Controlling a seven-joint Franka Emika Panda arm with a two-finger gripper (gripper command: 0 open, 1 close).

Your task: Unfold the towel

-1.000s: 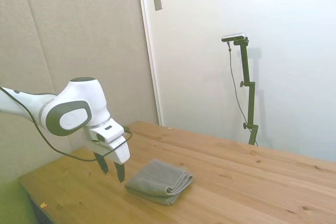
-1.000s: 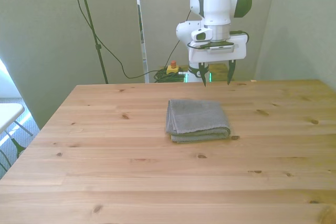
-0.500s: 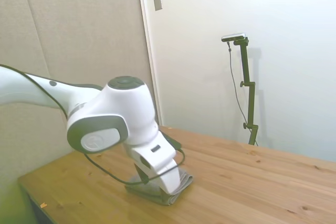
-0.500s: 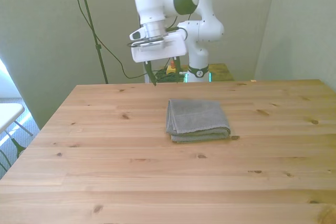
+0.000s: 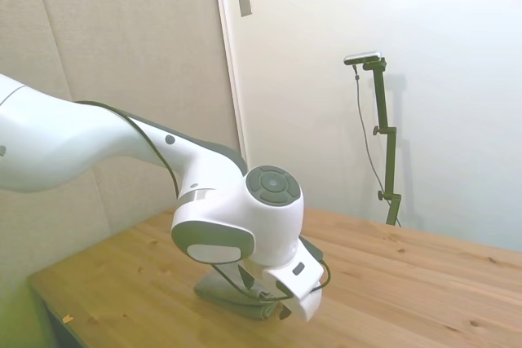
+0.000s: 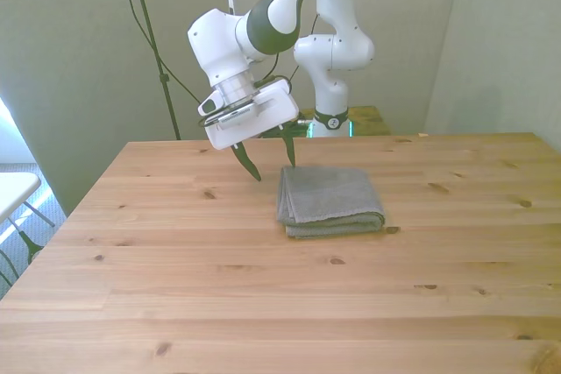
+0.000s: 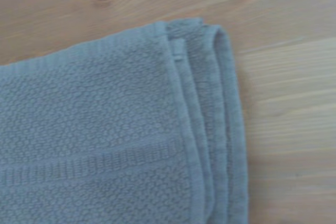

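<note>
Wooden planks make up the counter (image 6: 175, 304), and on it, roughly at the middle, lies the towel (image 6: 331, 199), folded into a thick grey packet. Its stacked hemmed edges face the front view's left. The white arm (image 6: 272, 6) leans in from behind and tilts the end effector (image 6: 269, 157) over that same edge, hanging just above the wood. Its two dark fingers (image 6: 248, 162) are spread apart and hold nothing; one sits over bare wood just beside the towel, the other over the towel's far corner. In the wrist view the corner of the towel (image 7: 131, 129) fills the patch, with several hems (image 7: 210, 108) running side by side, close together and hard to separate.

The main risk, as I judge it, is a pinch that takes every layer at once. Lifting then would carry the whole packet up still folded, or drag it across the smooth wood. A shallow pinch is the opposite danger: terry cloth is soft and could slip free partway through the pull, leaving the towel half open and bunched. Because the end effector is tilted, the lower fingertip may meet the counter first and push the edge away instead of sliding under it. From the side view the arm's bulky joint hides most of the towel, so contact there cannot be judged.
</note>
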